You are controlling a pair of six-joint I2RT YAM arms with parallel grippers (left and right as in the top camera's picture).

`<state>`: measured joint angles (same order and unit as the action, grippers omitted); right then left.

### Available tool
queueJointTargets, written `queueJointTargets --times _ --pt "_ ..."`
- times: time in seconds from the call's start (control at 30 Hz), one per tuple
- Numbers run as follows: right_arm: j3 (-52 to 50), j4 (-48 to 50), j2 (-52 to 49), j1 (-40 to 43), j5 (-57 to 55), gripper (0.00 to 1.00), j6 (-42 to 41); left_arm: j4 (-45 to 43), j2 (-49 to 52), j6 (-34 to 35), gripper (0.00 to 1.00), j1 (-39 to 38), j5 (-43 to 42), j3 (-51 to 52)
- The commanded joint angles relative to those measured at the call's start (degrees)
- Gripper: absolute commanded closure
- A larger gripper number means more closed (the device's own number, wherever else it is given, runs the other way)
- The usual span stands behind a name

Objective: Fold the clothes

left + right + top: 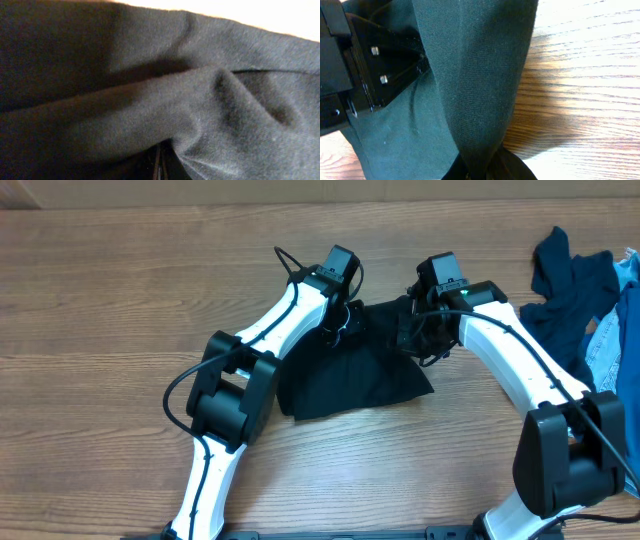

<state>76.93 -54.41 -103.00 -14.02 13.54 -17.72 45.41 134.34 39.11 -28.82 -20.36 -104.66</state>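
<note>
Between the two arms, on the wooden desk point(120, 300), a near-black T-shirt point(350, 380) lies bunched. The left fingers point(337, 322) are closed tight, pinching the shirt's far edge at its left end, and dark cloth fills their camera's view. The right fingers point(411, 332) are likewise clamped on the right end, with a band of fabric stretching taut from them. Well beyond the right fingers, apart from the shirt, sit a rumpled dark blue garment point(565, 280) and pale denim point(605, 355), touching each other.
</note>
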Motion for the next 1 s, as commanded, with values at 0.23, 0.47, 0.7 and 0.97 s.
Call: queueJointTargets --times 0.23,0.47,0.7,0.97 --pt "1.60 -0.31 7.43 -0.07 -2.16 0.96 1.66 7.19 -4.87 -2.08 0.95 0.72 5.53 -0.35" --pt "1.57 -2.45 7.43 -0.04 -4.79 0.96 1.64 11.45 -6.10 -2.25 0.84 -0.52 6.43 0.68" --pt "1.57 -3.28 7.43 -0.11 -4.98 0.96 1.66 -1.29 -5.01 4.83 0.88 -4.76 3.43 14.19" --pt "1.60 -4.24 7.43 -5.73 -4.96 0.96 1.68 4.81 -7.15 -3.41 0.87 -0.48 4.74 4.33"
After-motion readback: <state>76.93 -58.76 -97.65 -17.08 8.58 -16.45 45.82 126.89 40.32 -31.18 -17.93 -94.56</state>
